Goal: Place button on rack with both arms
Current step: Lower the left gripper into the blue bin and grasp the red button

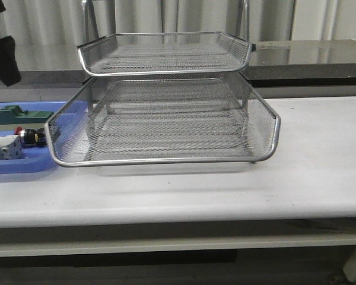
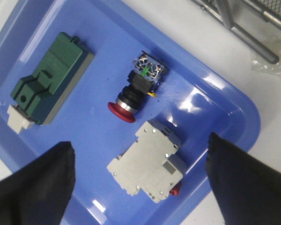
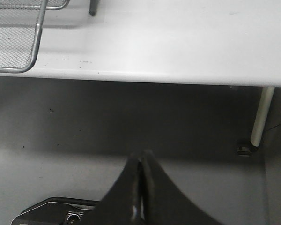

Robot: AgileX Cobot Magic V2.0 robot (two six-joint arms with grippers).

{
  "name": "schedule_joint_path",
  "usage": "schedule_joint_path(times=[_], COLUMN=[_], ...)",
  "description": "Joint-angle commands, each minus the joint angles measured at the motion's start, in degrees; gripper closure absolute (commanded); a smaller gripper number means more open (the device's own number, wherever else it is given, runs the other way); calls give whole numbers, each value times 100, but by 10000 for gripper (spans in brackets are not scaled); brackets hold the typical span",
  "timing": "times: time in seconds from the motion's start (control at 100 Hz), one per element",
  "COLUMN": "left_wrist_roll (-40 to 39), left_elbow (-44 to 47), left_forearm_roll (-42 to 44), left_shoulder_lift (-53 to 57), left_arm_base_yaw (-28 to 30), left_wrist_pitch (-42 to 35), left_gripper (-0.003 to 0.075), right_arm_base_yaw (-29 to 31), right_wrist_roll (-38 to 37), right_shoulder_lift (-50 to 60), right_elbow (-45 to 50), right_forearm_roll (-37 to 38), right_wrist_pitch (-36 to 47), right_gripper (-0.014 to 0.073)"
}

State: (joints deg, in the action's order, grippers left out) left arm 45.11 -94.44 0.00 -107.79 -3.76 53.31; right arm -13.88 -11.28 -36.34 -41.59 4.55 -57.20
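The red-headed, black-bodied push button [image 2: 136, 89] is laid on its side in the flat blue plastic tray [image 2: 225, 101], btwn. the green block [image 2: 51, 79] and the white block [image 2: 147, 166]. The left gripper [image 2: 140, 183] is held spread wide above it, nothing gripped. The right gripper [image 3: 140, 187] is pressed together, off the white bench [image 3: 178, 42]. The silver wire-mesh rack [image 1: 166, 101] is positioned beside the tray.

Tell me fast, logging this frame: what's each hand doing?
Left hand: open, empty, above the blue tray.
Right hand: closed, holding nothing.

Soft even light, glare on blue tray [image 2: 215, 84], mild blur.
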Motion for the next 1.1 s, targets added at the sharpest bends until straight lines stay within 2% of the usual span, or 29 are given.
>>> schedule_joint_path(times=[0.0,0.24,0.53,1.09], left_wrist_roll=[291,670,775,930], left_elbow=[-493,-1157,-1811,-2347], left_forearm_roll=[-129,-217,-297,-368], left_shoulder_lift=[-22,-789,-1552,-2178], left_arm_base_yaw=[8,8,19,19], left_wrist_pitch=[-41,58,204,341], left_gripper=[175,175,175,175], right_arm_base_yaw=[28,28,28,28], right_wrist_roll=[19,19,19,19], right_shoulder_lift=[5,5,5,5], right_elbow=[-188,-188,-188,-188], right_forearm_roll=[90,90,90,90], right_wrist_pitch=[284,284,284,284], right_gripper=[662,662,662,662])
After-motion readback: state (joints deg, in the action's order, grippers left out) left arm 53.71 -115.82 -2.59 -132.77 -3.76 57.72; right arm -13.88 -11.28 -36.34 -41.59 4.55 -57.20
